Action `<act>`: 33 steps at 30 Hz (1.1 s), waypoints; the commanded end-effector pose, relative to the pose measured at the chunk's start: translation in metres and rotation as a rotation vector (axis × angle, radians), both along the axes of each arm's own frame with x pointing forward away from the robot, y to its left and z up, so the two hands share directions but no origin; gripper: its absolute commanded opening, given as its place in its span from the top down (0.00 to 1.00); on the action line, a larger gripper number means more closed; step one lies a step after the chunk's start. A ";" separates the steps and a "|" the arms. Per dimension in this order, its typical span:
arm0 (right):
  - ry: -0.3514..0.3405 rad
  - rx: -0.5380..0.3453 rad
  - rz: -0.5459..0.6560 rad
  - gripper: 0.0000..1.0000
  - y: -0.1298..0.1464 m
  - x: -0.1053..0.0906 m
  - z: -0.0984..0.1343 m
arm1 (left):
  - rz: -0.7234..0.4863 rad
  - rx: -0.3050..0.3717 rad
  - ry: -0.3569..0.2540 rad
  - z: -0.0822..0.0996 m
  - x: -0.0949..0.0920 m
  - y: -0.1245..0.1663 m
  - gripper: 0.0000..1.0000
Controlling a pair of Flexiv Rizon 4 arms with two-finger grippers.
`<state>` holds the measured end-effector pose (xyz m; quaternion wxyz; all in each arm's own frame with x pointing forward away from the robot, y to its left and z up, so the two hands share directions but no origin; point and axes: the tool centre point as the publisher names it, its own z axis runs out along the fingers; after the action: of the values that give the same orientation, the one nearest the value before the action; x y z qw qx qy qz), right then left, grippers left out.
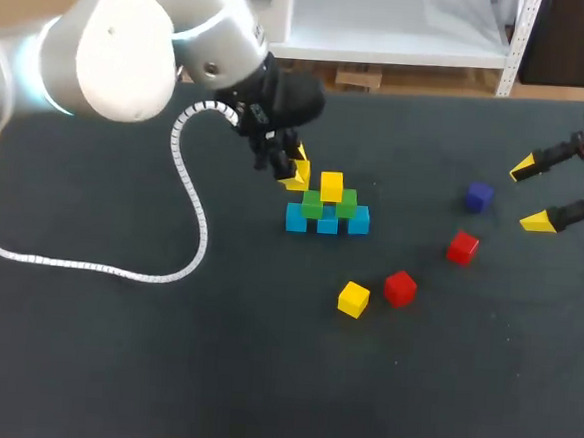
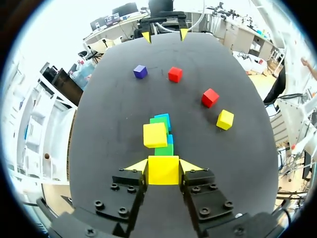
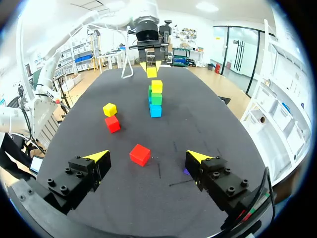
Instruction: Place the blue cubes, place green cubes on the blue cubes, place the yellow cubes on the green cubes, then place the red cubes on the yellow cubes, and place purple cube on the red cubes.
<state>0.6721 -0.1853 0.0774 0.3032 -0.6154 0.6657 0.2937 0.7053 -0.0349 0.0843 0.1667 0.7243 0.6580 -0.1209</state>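
holding a yellow cube [image 2: 163,170] pinched in my left jaws, just left of the stack [image 1: 327,221] mid-frame, so it can top the green cubes [image 1: 346,204]. right jaws wide open, empty, far right.

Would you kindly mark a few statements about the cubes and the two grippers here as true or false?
1. The left gripper is shut on a yellow cube. True.
2. The purple cube tops the stack. False: it lies on the table, apart from the stack.
3. Two red cubes lie loose on the table. True.
4. The right gripper holds a red cube. False: it is open and empty.
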 end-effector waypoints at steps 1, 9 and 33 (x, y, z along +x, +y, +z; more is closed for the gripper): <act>-0.001 0.002 0.001 0.00 0.000 0.001 -0.001 | -0.012 0.013 0.032 0.000 0.011 -0.003 1.00; -0.001 0.002 0.001 0.00 0.000 0.001 -0.001 | -0.017 0.021 0.049 -0.002 0.013 -0.007 1.00; -0.001 0.002 0.001 0.00 0.000 0.001 -0.001 | -0.016 0.013 0.084 -0.016 0.010 -0.007 1.00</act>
<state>0.6721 -0.1853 0.0774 0.3032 -0.6154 0.6657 0.2937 0.7129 -0.0418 0.0700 0.1338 0.7240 0.6606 -0.1469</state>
